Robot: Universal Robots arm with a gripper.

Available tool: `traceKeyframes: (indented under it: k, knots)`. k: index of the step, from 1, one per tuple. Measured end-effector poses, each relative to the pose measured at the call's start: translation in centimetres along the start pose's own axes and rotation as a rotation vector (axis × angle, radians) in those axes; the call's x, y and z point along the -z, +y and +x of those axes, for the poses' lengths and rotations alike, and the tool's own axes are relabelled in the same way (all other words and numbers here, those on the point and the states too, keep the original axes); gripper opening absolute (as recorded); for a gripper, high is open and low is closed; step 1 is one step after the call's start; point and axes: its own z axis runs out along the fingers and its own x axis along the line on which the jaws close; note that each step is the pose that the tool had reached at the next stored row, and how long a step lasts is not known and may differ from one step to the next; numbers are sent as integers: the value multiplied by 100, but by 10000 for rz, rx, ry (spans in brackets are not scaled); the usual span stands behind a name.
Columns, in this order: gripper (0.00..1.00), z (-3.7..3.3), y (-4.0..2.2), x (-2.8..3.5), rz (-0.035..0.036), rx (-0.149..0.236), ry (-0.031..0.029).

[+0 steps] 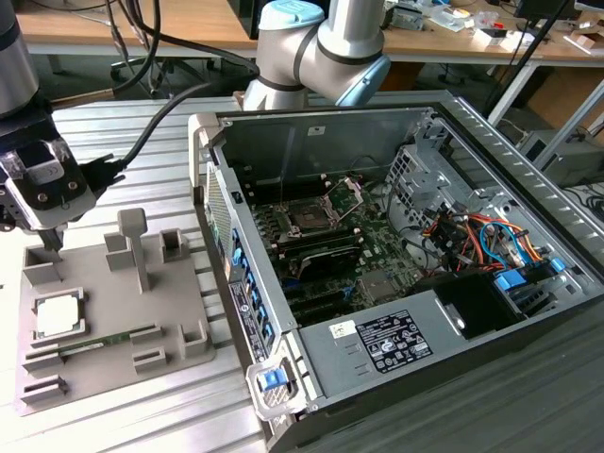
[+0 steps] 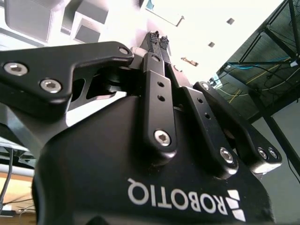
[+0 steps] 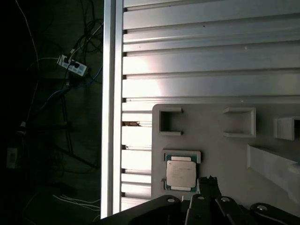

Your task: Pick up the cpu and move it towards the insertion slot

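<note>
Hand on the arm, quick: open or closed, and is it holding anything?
Hand: closed, fingertips together, holding nothing. The cpu lies on the grey tray.

You are seeing white lettering, upside down, running across the black body of the pincer [image 2: 157,41] in the second wrist view. In the exterior view, a white printed label [image 1: 393,345] is lying on a grey metal cover [image 1: 326,370] inside the computer case [image 1: 528,151], its print too small to read.
</note>
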Motion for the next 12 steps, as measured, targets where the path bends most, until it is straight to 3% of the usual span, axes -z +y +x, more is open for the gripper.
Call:
traceKeyframes:
  k: [12]
  knots:
    - [11,14,-9,-81,0,0,1]
